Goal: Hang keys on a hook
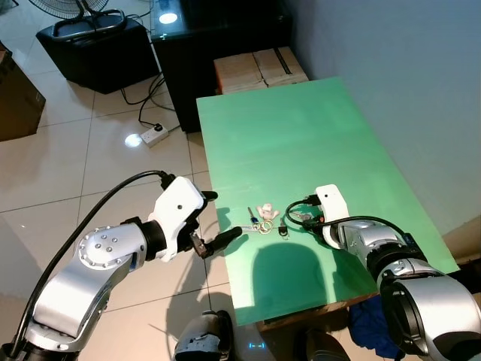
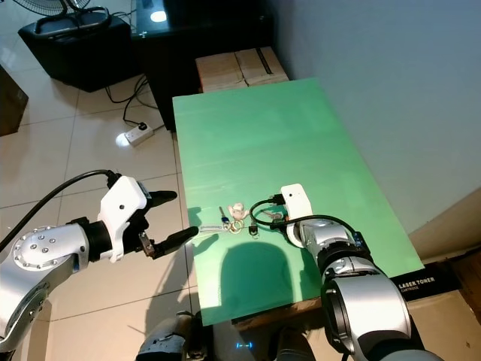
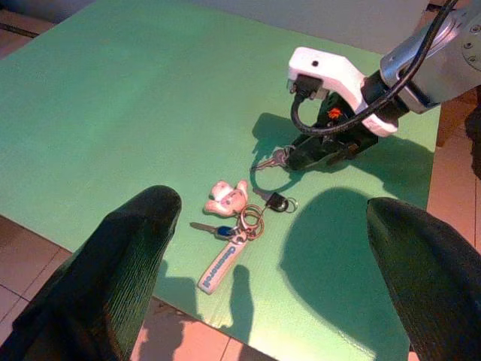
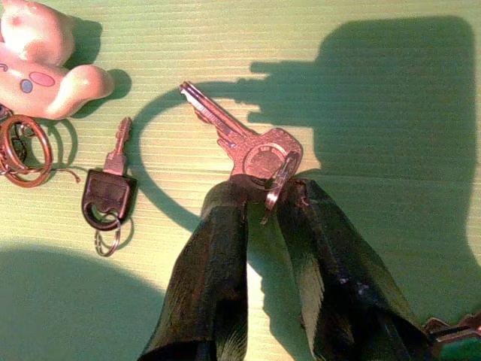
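left gripper (image 1: 210, 223): fingers spread wide, holding nothing, off the table's near left edge.
key bunch (image 3: 234, 226): near edge of the green table (image 1: 301, 135); rings, white tag, pink soft toy, small black-headed key (image 4: 109, 189) just beside.
silver key (image 4: 240, 143): flat metal on ribbed matting; we judge it light, stiff, slippery.
right gripper (image 4: 264, 197): 2 fingers slightly apart around the silver key's ring.
hold: we'd take the ring, not the blade.

green table (image 1: 301, 128), silver key (image 4: 240, 139), pink charm (image 4: 41, 64)
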You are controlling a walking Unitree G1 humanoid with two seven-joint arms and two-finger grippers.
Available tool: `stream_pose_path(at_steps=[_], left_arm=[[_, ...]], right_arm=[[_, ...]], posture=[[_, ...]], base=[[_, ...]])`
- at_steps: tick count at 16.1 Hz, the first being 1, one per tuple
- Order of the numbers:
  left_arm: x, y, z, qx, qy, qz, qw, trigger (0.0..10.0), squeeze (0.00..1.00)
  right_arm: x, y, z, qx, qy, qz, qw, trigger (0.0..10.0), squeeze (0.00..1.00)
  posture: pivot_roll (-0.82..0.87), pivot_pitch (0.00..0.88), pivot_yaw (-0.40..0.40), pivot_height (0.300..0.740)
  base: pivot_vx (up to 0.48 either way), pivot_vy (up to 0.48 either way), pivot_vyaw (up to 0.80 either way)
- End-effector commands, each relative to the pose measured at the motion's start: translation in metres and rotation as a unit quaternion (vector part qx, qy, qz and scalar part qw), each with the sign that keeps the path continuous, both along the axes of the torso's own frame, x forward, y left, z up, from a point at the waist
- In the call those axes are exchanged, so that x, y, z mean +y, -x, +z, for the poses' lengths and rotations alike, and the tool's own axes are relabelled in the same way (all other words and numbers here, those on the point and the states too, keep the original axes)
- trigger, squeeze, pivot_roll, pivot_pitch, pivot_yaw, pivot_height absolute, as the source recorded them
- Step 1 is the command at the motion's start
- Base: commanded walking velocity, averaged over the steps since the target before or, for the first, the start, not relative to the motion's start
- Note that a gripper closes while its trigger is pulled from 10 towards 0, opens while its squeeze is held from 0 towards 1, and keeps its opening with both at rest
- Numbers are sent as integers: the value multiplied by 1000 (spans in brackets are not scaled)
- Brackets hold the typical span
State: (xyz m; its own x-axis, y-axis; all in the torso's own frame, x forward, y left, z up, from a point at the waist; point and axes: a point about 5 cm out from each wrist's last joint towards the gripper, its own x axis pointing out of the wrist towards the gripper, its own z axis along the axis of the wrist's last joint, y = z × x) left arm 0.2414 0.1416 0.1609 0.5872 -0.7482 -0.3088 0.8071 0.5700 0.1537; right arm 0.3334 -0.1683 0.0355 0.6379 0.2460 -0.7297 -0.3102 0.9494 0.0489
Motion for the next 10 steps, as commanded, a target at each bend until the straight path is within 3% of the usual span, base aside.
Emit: stream_pose_path(at_steps=[1, 6, 10], left_arm=[[0, 0, -2, 4, -5, -6, 1000, 10000, 0], [-2, -3, -1, -4, 11, 5, 1000, 10000, 0], [-3, -10, -2, -13, 38, 31, 999, 10000, 0]], right_arm=[[0, 8, -9, 19, -1, -3, 1000, 0, 0], [-3, 7, -9, -16, 0, -13, 1000, 0, 0], [-2, 3, -6, -59, -31, -39, 997, 0, 0]], posture=[[143, 169, 90, 718], [123, 138, 94, 718], [79, 93, 93, 718]], base=[[0, 0, 0], [0, 0, 0], [0, 0, 0]])
